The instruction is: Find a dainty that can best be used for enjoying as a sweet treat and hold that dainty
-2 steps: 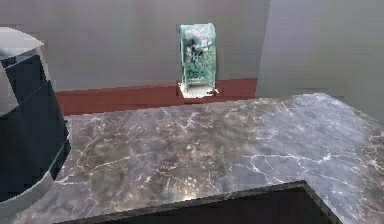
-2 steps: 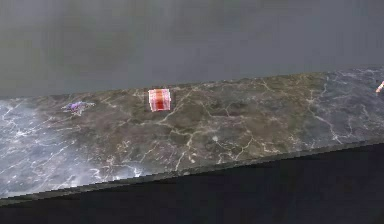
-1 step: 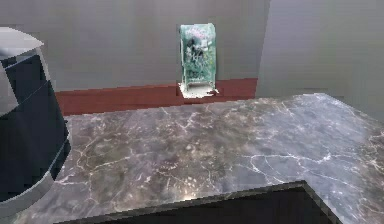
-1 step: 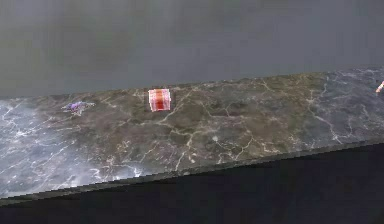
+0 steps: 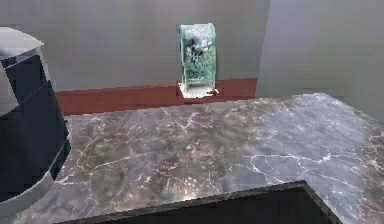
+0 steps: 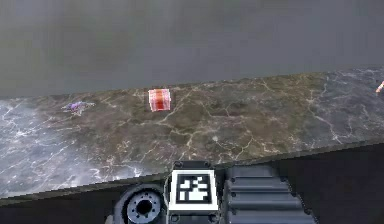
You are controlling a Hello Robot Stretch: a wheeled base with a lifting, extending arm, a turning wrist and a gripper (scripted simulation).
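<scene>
Arm side view first, starting nearest: the robot's own dark body runs along the bottom edge. A white marker (image 6: 192, 190) with black marks sits in the middle of it. Just left of that is the gripper (image 6: 143, 207), a dark lump with a round end. Its fingers can't be made out, so I cannot tell whether it holds anything.

Beyond that comes the counter (image 6: 250, 130), dark marble with white veins, stretching left to right. Out on it, toward the far edge and left of centre, there's the red block (image 6: 159, 98). It's small and squarish, pinkish red with pale bands at its ends, lying on the stone by itself. It's too small to say whether it's the sweet treat. Well to its left lies a tiny purple scrap (image 6: 75, 105), and at the far right edge there's an orange speck (image 6: 380, 87). Behind the counter stands a plain grey wall (image 6: 190, 40).

Over to the forward view, and here's a marble top (image 5: 220, 150) carrying different things. Near left, a bulky dark machine (image 5: 28, 120) with a grey top stands on the stone. Farther out, past the marble's far edge, a reddish-brown strip (image 5: 120, 97) runs along the foot of a grey wall. On that strip a clear greenish box (image 5: 199, 58) stands upright, well apart from the machine.
</scene>
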